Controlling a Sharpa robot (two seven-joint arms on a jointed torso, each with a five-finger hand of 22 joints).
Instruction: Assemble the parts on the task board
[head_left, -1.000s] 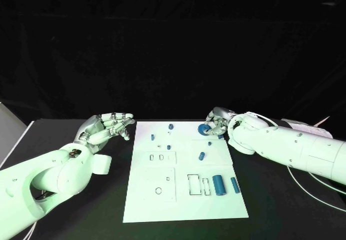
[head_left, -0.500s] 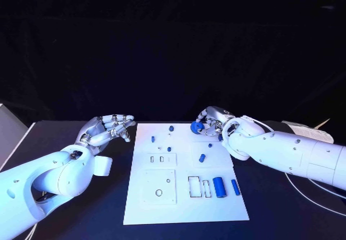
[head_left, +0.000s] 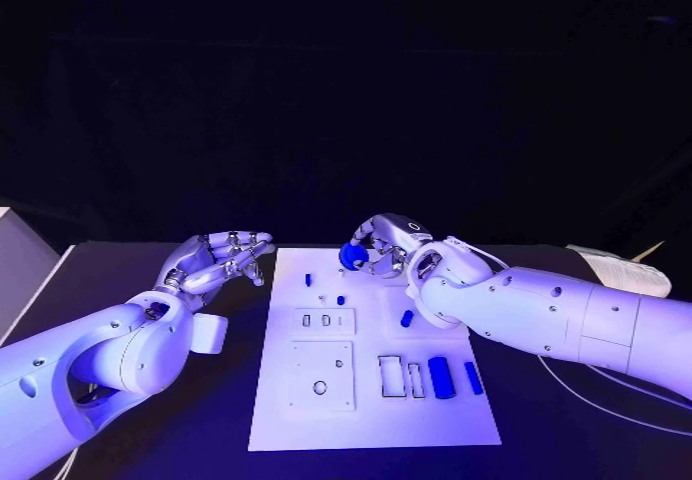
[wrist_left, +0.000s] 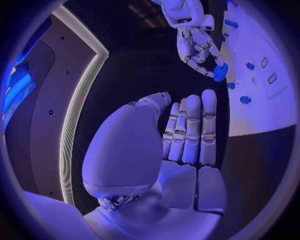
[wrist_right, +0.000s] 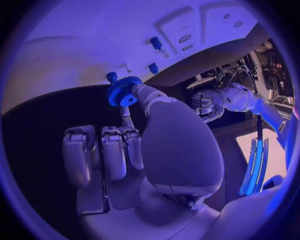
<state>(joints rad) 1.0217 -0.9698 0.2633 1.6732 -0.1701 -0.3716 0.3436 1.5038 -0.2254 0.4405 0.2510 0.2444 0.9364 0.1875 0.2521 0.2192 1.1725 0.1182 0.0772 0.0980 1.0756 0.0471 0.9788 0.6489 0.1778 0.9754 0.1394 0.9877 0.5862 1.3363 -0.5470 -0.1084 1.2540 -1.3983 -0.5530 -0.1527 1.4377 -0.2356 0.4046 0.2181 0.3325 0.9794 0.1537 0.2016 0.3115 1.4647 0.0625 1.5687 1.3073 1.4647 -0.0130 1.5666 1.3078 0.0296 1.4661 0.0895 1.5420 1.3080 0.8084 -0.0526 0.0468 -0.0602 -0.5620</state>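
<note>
Right hand (head_left: 379, 245) pinches the blue gear (head_left: 351, 257) between thumb and finger, other fingers loose. Over the last second it has carried the gear leftward along the far edge of the task board (head_left: 375, 420); the gear now hangs above the board's far-left pegs (head_left: 323, 280), likely heading for seating. Left hand (head_left: 219, 258) stays just off the board's left edge, fingers curled, holding nothing.
</note>
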